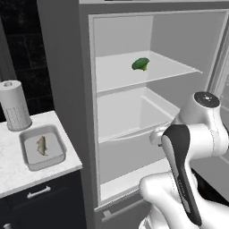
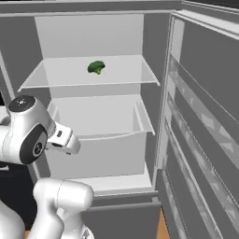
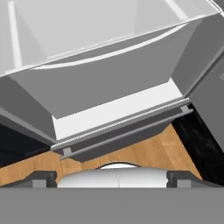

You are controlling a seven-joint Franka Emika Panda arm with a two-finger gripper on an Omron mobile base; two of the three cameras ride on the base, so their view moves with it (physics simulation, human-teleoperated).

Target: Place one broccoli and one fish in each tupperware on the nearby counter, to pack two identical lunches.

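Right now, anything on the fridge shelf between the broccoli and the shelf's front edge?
No. In the left base view the broccoli sits alone on the upper fridge shelf; the stretch to its front edge is bare. The right base view agrees.

Fridge shelf (image 1: 170, 71) carries one broccoli (image 1: 141, 64). Counter (image 1: 9, 170) carries a tupperware (image 1: 58, 154) and a perforated grey cylinder (image 1: 14, 105).

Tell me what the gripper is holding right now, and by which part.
Nothing. In the hand view the gripper has only bare fridge interior and floor ahead; the broccoli lies on the fridge shelf, the fish in the tupperware.
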